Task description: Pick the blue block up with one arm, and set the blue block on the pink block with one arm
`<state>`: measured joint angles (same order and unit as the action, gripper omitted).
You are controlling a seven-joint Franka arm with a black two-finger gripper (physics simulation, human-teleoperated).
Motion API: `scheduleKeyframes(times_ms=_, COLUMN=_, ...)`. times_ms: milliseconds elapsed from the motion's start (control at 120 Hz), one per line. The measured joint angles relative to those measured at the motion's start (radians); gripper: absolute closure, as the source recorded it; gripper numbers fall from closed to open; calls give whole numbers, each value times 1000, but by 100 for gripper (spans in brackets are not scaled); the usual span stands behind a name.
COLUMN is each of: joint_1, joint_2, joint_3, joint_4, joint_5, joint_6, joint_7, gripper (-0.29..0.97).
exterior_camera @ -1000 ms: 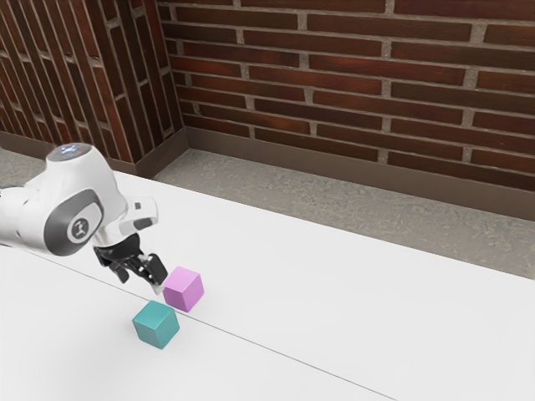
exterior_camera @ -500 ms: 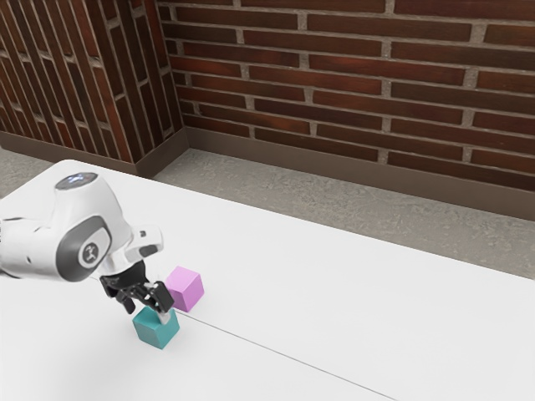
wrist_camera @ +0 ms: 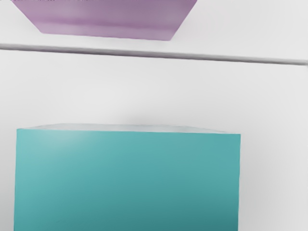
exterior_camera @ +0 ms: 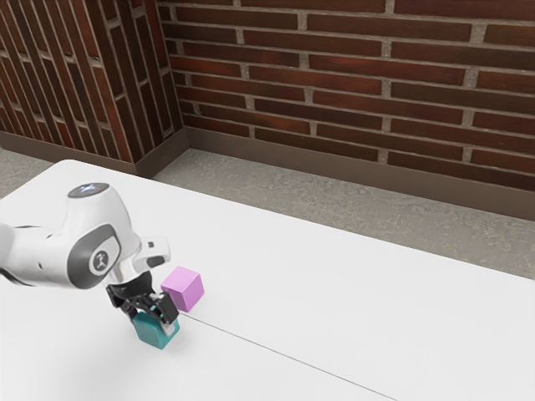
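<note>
**Low in the lower left of the exterior view: claw down on the blue block**

At the lower left of the exterior view, the white arm (exterior_camera: 79,251) comes in from the left edge. Its rounded last joint is bent over, so the hand points steeply down at the white table (exterior_camera: 351,284). The black gripper (exterior_camera: 154,316) sits right down on the top of the blue block (exterior_camera: 159,334), covering the block's upper part. Whether the claw has closed on the block or merely surrounds it cannot be told from this angle. The block rests flat on the table, just to the near side of a thin dark seam (exterior_camera: 251,341) that runs across the tabletop.

The pink block (exterior_camera: 183,288) stands just up and to the right of the blue one, close by but apart from it, on the far side of the seam.

From the wrist camera, the blue block (wrist_camera: 127,180) looms directly under the hand. Beyond it lie bare table, the seam (wrist_camera: 154,52), and then the pink block (wrist_camera: 110,19).

A brick wall (exterior_camera: 351,75) and a grey floor (exterior_camera: 376,209) fill the upper part of the exterior view.
</note>
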<state>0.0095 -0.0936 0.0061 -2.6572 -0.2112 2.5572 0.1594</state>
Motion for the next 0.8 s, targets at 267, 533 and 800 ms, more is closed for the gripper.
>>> scheduleKeyframes(times_ms=267, joint_1=1, joint_2=12, joint_3=-2, joint_4=6, joint_5=12, joint_6=0, joint_7=6, gripper=0)
scheduleKeyframes(times_ms=533, joint_1=11, joint_2=16, joint_3=0, joint_4=6, joint_5=25, joint_6=-3, joint_7=4, gripper=1)
scheduleKeyframes(times_ms=800, joint_1=9, joint_2=35, joint_3=-2, joint_4=23, joint_5=74, joint_6=-31, joint_7=-8, gripper=2)
